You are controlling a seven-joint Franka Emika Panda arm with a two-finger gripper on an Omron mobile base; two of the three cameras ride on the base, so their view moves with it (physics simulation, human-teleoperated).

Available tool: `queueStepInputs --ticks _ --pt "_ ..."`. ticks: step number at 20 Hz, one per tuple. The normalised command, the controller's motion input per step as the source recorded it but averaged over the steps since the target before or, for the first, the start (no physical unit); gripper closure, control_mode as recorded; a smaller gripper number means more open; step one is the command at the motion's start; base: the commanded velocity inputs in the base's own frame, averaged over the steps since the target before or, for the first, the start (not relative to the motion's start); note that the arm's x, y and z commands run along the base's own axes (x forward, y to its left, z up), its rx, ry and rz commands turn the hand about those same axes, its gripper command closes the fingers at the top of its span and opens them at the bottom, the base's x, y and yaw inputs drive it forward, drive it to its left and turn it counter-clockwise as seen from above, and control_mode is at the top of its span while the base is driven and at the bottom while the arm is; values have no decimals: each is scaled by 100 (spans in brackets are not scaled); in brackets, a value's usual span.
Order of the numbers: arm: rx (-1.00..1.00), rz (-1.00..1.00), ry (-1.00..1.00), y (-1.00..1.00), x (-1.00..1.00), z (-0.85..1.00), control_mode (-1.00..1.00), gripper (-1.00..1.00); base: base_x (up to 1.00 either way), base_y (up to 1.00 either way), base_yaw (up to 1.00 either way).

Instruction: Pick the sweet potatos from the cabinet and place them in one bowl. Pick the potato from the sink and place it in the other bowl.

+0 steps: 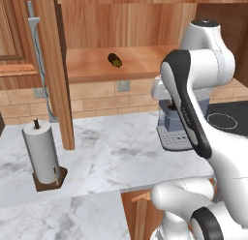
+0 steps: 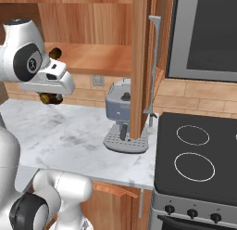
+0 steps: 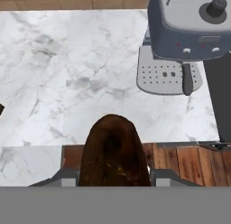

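Observation:
My gripper (image 3: 114, 179) is shut on a dark olive-brown sweet potato (image 3: 113, 148) and holds it above the marble counter's front edge. From the right base view the same sweet potato (image 2: 50, 99) hangs under the white hand, with the gripper (image 2: 52, 97) out in front of the cabinet. A second sweet potato (image 1: 115, 60) lies on the plank shelf of the open wooden cabinet (image 1: 145, 62), up and back from the hand. Both bowls, the sink and the potato are out of view.
A grey coffee machine (image 1: 173, 130) stands on the marble counter (image 1: 111, 152) just right of the hand. The open cabinet door (image 2: 140, 62) hangs edge-on beside it. A paper towel holder (image 1: 43, 157) is at the left, and a black stove (image 2: 199, 155) at the right.

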Motion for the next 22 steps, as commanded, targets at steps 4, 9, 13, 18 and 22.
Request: queueStepInputs --ticks 4,9,13,18,22 --pt "0 0 0 -9 -33 -12 -100 100 0 0 0" --pt "0 0 0 0 -1 0 -100 100 0 0 0" --pt "0 0 0 0 0 0 -100 100 0 0 0" --pt "0 0 0 0 0 0 -100 100 0 0 0" --pt "0 0 0 0 0 0 100 100 0 0 0"
